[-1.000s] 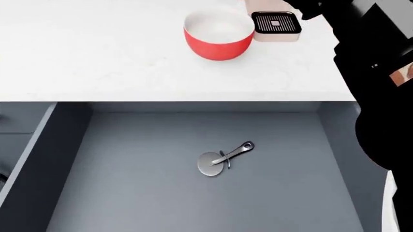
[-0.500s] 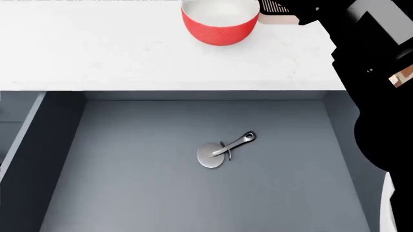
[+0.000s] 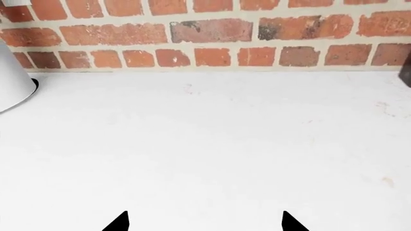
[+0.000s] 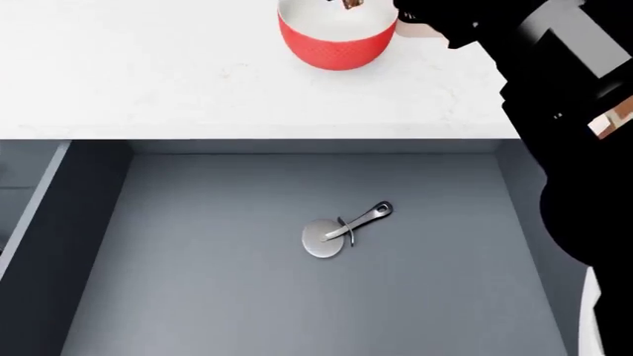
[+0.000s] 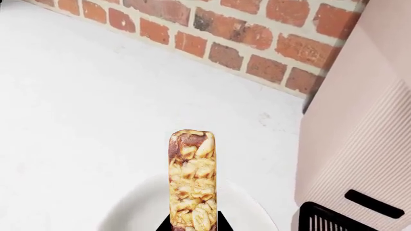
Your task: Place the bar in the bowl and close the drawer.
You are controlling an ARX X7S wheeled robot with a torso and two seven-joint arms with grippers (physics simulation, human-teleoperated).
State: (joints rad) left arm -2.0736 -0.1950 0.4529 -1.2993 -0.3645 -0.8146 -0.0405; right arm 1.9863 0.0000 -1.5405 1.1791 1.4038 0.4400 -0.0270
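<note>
The red bowl (image 4: pixel 336 38) with a white inside stands on the white counter at the top edge of the head view. My right gripper (image 5: pixel 192 226) is shut on the tan grainy bar (image 5: pixel 191 183) and holds it above the bowl's white inside (image 5: pixel 128 216); a tip of the bar (image 4: pixel 352 4) shows over the bowl in the head view. The slate-grey drawer (image 4: pixel 178 282) is wide open below the counter. My left gripper (image 3: pixel 204 224) is open over bare counter, and is out of the head view.
A silver round-headed utensil (image 4: pixel 342 231) lies in the middle of the drawer. A pink appliance (image 5: pixel 359 144) stands just right of the bowl. A brick wall (image 3: pixel 212 33) backs the counter. A grey object (image 3: pixel 13 82) stands at the counter's edge in the left wrist view.
The head view tilted down earlier, then held. My right arm has moved left, bringing the bar over the bowl. The drawer and utensil have not moved.
</note>
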